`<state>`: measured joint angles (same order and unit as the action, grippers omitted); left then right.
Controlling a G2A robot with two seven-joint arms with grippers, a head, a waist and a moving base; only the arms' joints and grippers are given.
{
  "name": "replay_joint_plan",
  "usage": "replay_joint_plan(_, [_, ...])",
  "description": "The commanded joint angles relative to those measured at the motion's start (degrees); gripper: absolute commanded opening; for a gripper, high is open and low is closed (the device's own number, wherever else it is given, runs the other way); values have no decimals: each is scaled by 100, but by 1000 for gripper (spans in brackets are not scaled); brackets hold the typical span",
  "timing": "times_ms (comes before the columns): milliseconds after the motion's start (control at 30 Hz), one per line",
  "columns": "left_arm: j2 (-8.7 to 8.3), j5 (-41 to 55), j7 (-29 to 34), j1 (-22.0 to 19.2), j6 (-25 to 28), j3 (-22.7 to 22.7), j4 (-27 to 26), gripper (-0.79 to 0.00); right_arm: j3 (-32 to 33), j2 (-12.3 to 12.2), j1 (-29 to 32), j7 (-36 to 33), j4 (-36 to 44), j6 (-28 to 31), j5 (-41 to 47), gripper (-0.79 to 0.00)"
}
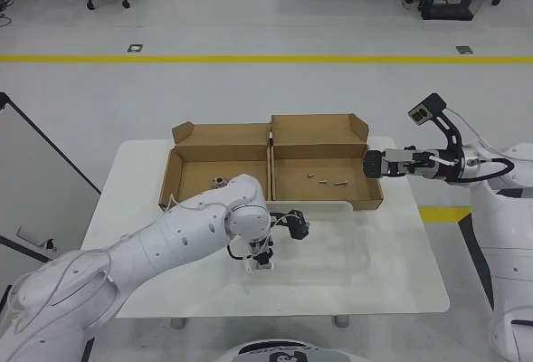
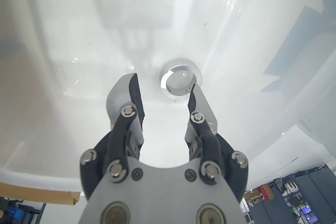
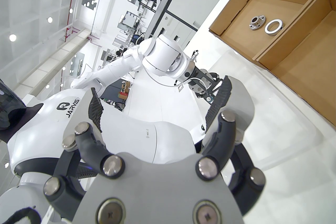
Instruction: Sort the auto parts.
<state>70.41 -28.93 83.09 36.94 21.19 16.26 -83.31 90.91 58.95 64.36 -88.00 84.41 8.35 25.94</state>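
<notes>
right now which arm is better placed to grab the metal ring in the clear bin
Left. The left gripper hangs open inside the clear bin, the metal ring just off its fingertips; the right gripper is away by the cardboard boxes.

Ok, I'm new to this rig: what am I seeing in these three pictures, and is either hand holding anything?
It's a two-armed robot at a white table. One picture looks down from above its arms; the other two come from a camera on each wrist. On the table stand two cardboard boxes with a clear tray in front. The left box holds a flanged hub and a ring, the right box some small pins. The left hand is down in the tray, open, fingertips at a metal collar, not gripping it. The right hand hangs open and empty beside the right box.
</notes>
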Motion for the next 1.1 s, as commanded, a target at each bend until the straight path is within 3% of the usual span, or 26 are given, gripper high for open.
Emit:
replay_joint_plan(0, [26, 13, -7, -4, 7, -21, 41, -409, 0, 0, 0, 0, 0, 0, 0, 0])
replay_joint_plan(500, [137, -3, 7, 9, -7, -141, 205, -425, 0, 0, 0, 0, 0, 0, 0, 0])
replay_joint_plan(1067, [213, -49, 29, -4, -30, -167, 337, -493, 0, 0, 0, 0, 0, 0, 0, 0])
